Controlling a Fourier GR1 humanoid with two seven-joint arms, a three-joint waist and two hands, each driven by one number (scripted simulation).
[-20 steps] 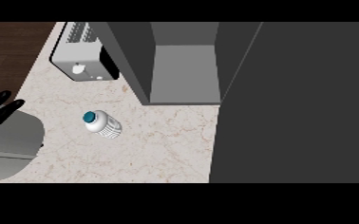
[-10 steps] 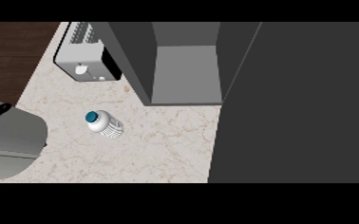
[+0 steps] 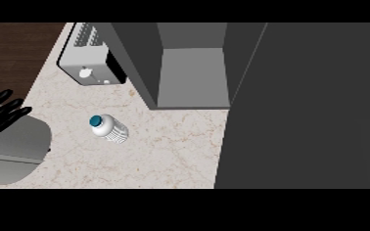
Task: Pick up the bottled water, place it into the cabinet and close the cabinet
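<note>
Black fingers of your left hand have edged a little further in at the counter's left edge, relaxed and holding nothing. The bottle sits untouched well in from that edge, so the pick-up isn't begun. Your right hand doesn't show. The cabinet stands open at the back, its door along the right and a toaster at the back-left corner. Nothing blocks your reach.

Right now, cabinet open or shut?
Open: the cabinet shows its grey inside; the bottled water sits outside on the counter.
</note>
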